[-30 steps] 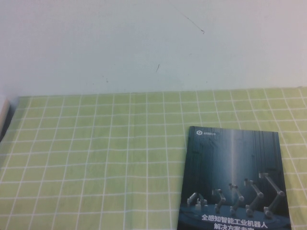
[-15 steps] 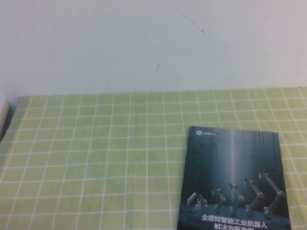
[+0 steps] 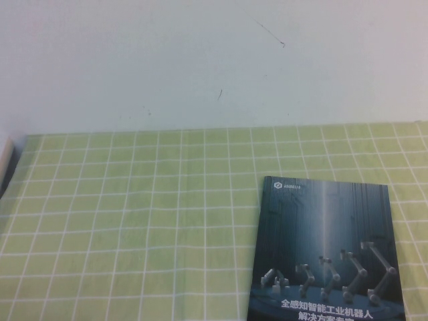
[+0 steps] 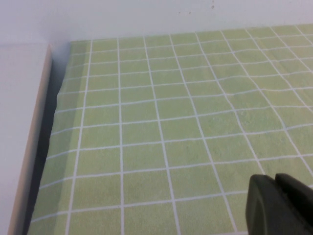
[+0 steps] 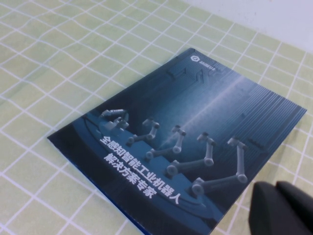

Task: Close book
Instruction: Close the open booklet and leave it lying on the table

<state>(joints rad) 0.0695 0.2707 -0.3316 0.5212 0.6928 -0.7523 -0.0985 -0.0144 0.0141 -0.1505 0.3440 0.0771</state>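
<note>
Nearest, the right gripper [image 5: 277, 190] hovers just off a corner of the book [image 5: 186, 137], fingers clenched on nothing. The left gripper [image 4: 275, 180], likewise clenched and empty, hangs over bare checked cloth [image 3: 134, 221], well apart from the book (parked, I judge). The book lies flat on the bench's right side, cover up, so apparently already closed. The high view cuts off its near edge and shows neither arm. Farther left, a pale slab [image 4: 19, 137] can't be identified.

Frame edges cut off the book [image 3: 326, 241], left gripper [image 4: 275, 188] and right gripper [image 5: 277, 196]
</note>
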